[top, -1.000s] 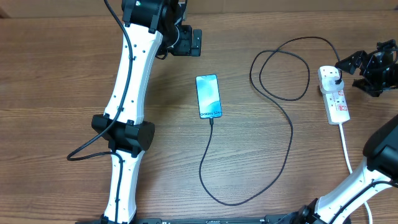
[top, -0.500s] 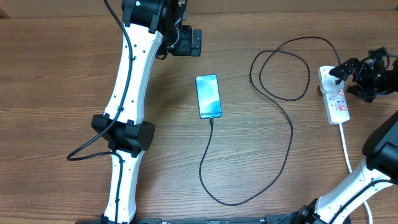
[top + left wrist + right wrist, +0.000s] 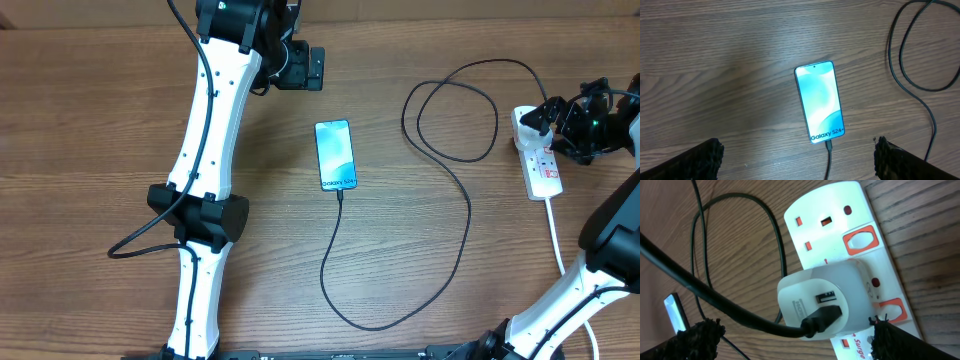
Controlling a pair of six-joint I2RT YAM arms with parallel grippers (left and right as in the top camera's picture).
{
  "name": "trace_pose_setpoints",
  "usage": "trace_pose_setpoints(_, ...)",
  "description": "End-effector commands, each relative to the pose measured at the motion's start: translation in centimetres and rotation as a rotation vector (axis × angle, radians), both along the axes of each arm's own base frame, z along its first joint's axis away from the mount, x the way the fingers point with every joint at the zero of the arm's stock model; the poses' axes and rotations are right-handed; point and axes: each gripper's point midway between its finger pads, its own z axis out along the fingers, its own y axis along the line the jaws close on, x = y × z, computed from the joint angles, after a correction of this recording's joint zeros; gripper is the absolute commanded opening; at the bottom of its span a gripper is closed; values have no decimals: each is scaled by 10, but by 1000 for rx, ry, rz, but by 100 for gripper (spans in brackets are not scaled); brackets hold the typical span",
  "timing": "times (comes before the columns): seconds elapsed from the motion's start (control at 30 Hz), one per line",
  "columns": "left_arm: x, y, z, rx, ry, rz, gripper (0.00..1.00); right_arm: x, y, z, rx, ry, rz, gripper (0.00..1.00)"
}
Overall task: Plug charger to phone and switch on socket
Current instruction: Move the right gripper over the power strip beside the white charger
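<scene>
We are hovering the open, empty right gripper (image 3: 795,337) over the socket (image 3: 860,210); misaiming risks nudging the charger (image 3: 822,319), missing the switch (image 3: 892,311).

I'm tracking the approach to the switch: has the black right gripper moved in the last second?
Yes. Seen from overhead, the right gripper has shifted toward the white elongated power strip, which stayed put, and now overlaps its plugged end.

Lit phone (image 3: 336,155) lies on the wooden bench (image 3: 90,150), the black charger (image 3: 468,210) plugged into its near end and looping right to the white socket (image 3: 540,165); the right end effector (image 3: 553,130) sits over it.
</scene>
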Motion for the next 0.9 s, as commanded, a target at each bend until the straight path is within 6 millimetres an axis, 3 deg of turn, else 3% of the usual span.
trace_pose_setpoints(0.0, 2, 4, 6, 11, -26, -5, 100, -1, 1, -7, -10, 21, -1, 100)
trace_pose_setpoints(0.87, 2, 4, 6, 11, -26, -5, 100, -4, -4, -25, -36, 57, -10, 100)
